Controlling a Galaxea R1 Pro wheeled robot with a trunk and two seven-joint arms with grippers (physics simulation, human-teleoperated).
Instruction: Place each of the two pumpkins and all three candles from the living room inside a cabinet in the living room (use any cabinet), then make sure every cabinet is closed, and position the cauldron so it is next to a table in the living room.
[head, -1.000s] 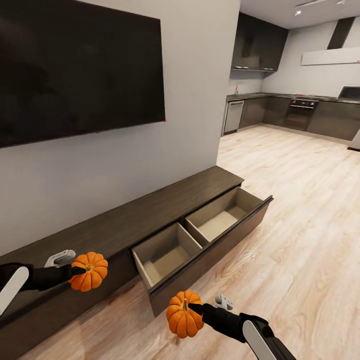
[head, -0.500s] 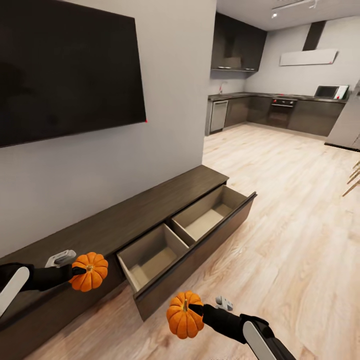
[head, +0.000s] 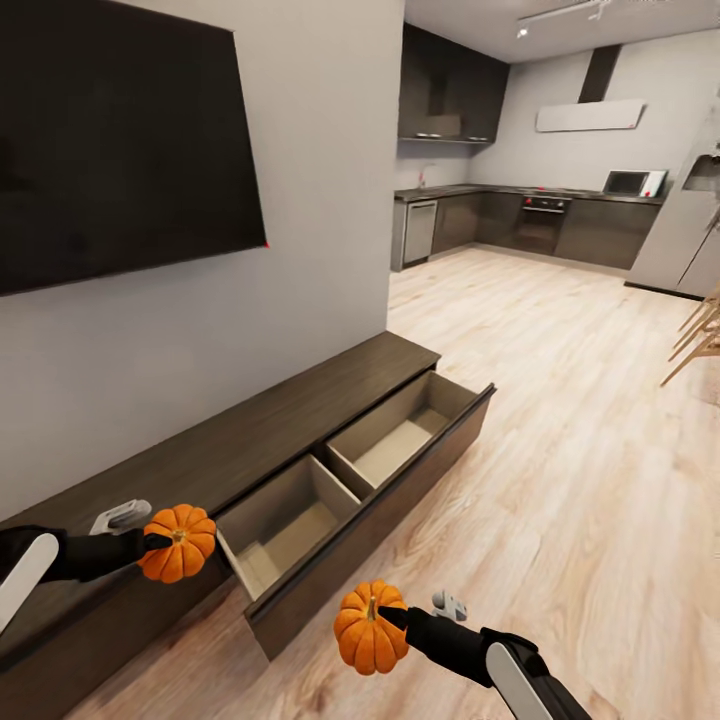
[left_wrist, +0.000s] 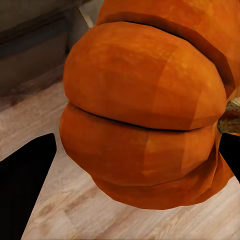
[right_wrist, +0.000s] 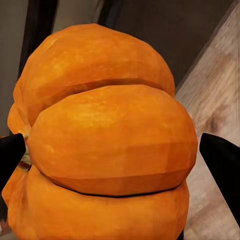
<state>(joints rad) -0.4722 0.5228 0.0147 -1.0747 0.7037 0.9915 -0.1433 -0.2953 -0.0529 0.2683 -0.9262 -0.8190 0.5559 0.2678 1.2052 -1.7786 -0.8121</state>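
Observation:
I hold two ribbed orange pumpkins, one in each hand. My left gripper (head: 165, 543) is shut on one pumpkin (head: 178, 543) over the low dark-brown cabinet (head: 180, 470) at the lower left; close up, that pumpkin (left_wrist: 145, 115) sits between the dark fingers (left_wrist: 25, 185). My right gripper (head: 385, 620) is shut on the other pumpkin (head: 370, 628) above the floor in front of the cabinet, and its ribs (right_wrist: 107, 145) crowd the right wrist view. The cabinet's drawer (head: 350, 470) stands pulled out, showing two pale tan compartments with nothing in them.
A black TV (head: 110, 150) hangs on the grey wall above the cabinet. Light wood floor (head: 560, 450) stretches right toward a dark-cupboard kitchen (head: 520, 220) at the back. Wooden chair legs (head: 695, 340) poke in at the right edge.
The whole head view has shifted: cabinet, TV and kitchen slid left in the picture, so the camera turned right. Both grippers keep their pumpkins in the same place in the view.

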